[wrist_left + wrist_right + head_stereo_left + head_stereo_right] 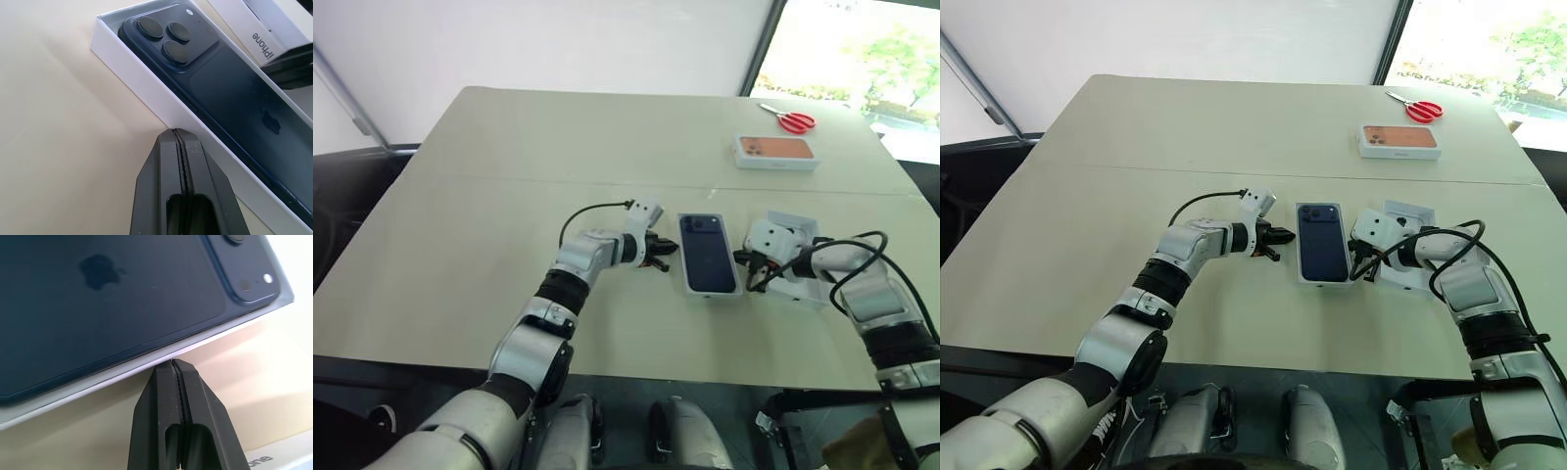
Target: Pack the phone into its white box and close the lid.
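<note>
1. The left gripper point(658, 250) is seen with its 2 black fingers point(180, 161) pressed fully together, nothing held between them. Its tip is aimed at the long side wall of the white box point(146, 81), which lies just ahead of it and appears to be touched or nearly so; this is judged to be a nudging or bracing pose, with the box squared from that side.

2. Directly beyond that tip, the phone point(708, 254) is found lying back-up inside the white box, its camera cluster at the far end. It looks seated flat within the walls, so the packing step is judged done and the closing step not yet done.

3. On the box's other long side, the right gripper point(751, 268) is seen likewise closed tight and empty, its tip at the white rim just in front of it. The box is thus flanked by 2 closed tips, probably so that it is kept from sliding.

4. Just beside and behind the right gripper, the lid point(800, 259) lies on the table point(509, 166), partly hidden by the wrist. It is judged that it must be picked up next and lowered over the box.

5. Well beyond both grippers, an orange-pictured box point(775, 151) and red scissors point(791, 119) lie untouched.
</note>
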Available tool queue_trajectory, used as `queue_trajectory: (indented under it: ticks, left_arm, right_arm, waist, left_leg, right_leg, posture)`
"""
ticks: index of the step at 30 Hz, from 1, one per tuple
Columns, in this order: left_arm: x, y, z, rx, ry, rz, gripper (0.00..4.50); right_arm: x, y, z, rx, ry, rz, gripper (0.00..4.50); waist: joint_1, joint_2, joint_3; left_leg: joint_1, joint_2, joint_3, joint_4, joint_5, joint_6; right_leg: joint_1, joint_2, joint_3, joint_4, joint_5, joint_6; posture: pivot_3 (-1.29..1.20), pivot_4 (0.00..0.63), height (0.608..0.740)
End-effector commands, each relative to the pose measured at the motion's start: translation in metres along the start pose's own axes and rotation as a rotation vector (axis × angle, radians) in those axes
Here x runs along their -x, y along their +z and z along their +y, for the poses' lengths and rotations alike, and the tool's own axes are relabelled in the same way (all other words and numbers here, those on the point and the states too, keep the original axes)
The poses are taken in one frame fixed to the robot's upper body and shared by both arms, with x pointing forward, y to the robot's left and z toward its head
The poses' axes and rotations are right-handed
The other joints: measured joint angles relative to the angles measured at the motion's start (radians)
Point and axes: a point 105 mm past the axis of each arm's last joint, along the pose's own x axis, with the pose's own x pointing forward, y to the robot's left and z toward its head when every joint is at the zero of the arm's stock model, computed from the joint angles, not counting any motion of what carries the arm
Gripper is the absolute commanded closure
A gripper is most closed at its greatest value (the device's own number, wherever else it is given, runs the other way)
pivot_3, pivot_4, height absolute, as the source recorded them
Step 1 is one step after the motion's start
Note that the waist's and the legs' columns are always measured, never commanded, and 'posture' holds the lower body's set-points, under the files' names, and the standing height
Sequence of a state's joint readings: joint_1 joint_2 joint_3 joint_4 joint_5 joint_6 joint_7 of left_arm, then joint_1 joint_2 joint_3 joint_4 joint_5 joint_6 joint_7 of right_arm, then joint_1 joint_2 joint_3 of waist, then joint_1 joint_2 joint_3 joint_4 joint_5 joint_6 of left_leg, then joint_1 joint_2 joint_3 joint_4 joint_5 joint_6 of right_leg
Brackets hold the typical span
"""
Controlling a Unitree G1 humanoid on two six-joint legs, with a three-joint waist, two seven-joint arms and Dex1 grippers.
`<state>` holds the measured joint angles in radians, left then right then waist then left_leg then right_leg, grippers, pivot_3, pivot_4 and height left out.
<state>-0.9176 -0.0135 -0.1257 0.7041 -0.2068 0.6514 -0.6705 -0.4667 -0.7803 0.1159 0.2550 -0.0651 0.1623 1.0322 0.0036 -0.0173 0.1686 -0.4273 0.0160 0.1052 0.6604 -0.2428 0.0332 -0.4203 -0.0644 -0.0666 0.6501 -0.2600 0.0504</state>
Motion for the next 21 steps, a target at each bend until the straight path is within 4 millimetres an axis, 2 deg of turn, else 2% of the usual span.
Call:
queue_trajectory:
  ticks: [1,6,14,17,19,21]
  left_arm:
    - [-0.003,0.015,-0.007,-0.039,-0.016,-0.041,4.48]
    - [-0.006,0.017,-0.013,-0.057,-0.037,-0.044,4.48]
    - [-0.002,0.016,-0.005,-0.052,-0.007,-0.042,4.48]
    - [-0.005,0.015,-0.009,-0.041,-0.018,-0.042,4.48]
    - [-0.007,0.012,-0.013,-0.055,-0.037,-0.034,4.48]
    - [-0.008,0.012,-0.016,-0.061,-0.045,-0.037,4.48]
  right_arm:
    - [-0.002,0.003,0.013,0.030,0.070,-0.001,4.49]
    - [0.002,0.000,0.011,0.023,0.059,0.007,4.49]
    - [0.002,0.006,0.018,-0.006,0.101,-0.020,4.49]
    - [0.010,0.007,0.022,-0.010,0.135,-0.029,4.49]
    - [0.009,0.005,0.014,0.052,0.079,-0.007,4.49]
    - [0.008,0.002,0.015,0.026,0.088,0.000,4.49]
  waist:
    - [0.002,0.000,0.000]
    - [0.005,0.000,0.000]
    - [0.005,0.000,0.000]
    - [0.006,0.000,0.000]
    - [0.007,0.000,0.000]
    - [0.007,0.000,0.000]
  left_leg:
    - [0.000,0.000,0.000,0.000,0.000,0.000]
    - [0.000,0.000,0.000,0.000,0.000,0.000]
    - [0.000,0.000,0.000,0.000,0.000,0.000]
    - [0.000,0.000,0.000,0.000,0.000,0.000]
    - [0.000,0.000,0.000,0.000,0.000,0.000]
    - [0.000,0.000,0.000,0.000,0.000,0.000]
  right_leg:
    - [0.000,0.000,0.000,0.000,0.000,0.000]
    - [0.000,0.000,0.000,0.000,0.000,0.000]
    - [0.000,0.000,0.000,0.000,0.000,0.000]
    - [0.000,0.000,0.000,0.000,0.000,0.000]
    - [0.000,0.000,0.000,0.000,0.000,0.000]
    - [0.000,0.000,0.000,0.000,0.000,0.000]
  posture:
    - [0.00,0.150,0.740]
    - [0.00,0.150,0.740]
    - [0.00,0.150,0.740]
    - [0.00,0.150,0.740]
    - [0.00,0.150,0.740]
    - [0.00,0.150,0.740]
